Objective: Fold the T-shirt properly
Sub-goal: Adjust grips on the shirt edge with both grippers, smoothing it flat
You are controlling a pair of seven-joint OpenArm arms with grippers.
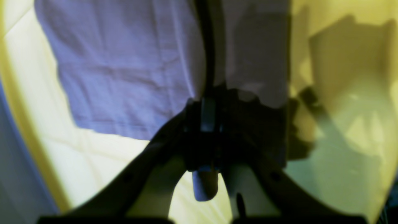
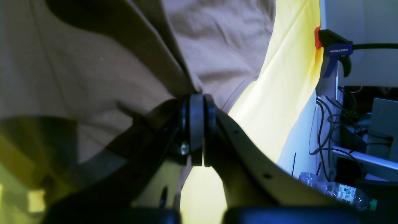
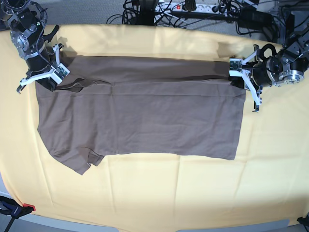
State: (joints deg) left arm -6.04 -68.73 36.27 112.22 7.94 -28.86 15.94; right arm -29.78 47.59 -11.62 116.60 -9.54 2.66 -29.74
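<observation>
Base view, nearest edge first: at the lower left corner a clamp (image 3: 19, 209) with a red tip grips the rim of the surface, which is draped in a yellow cloth (image 3: 159, 193). Above that bare yellow band lies the T-shirt (image 3: 145, 121), spread flat across the middle of the frame, one short sleeve pointing to the lower left and the straight hem running down the right side. Its far long edge is doubled over, forming a darker strip along the top of the garment.

At the upper left of the frame, the right end effector (image 3: 48, 77) is closed on the T-shirt's upper left corner, by the shoulder. At the upper right, the left end effector (image 3: 240, 73) is closed on the fabric at the upper right corner, by the hem. Beyond the far rim of the surface, at the top of the frame, lie a power strip (image 3: 188, 7) and tangled cables.

Right wrist view: the black pads (image 2: 196, 123) press together at mid-frame with the taupe fabric pinched between them and draping off to the upper left; yellow cloth shows behind, and the same clamp (image 2: 334, 48) sits at the upper right. A plastic bottle (image 2: 337, 189) lies at the lower right.

Left wrist view is blurred: the fingers meet at the centre on a fabric edge, with the shirt, tinted bluish here, filling the upper left.
</observation>
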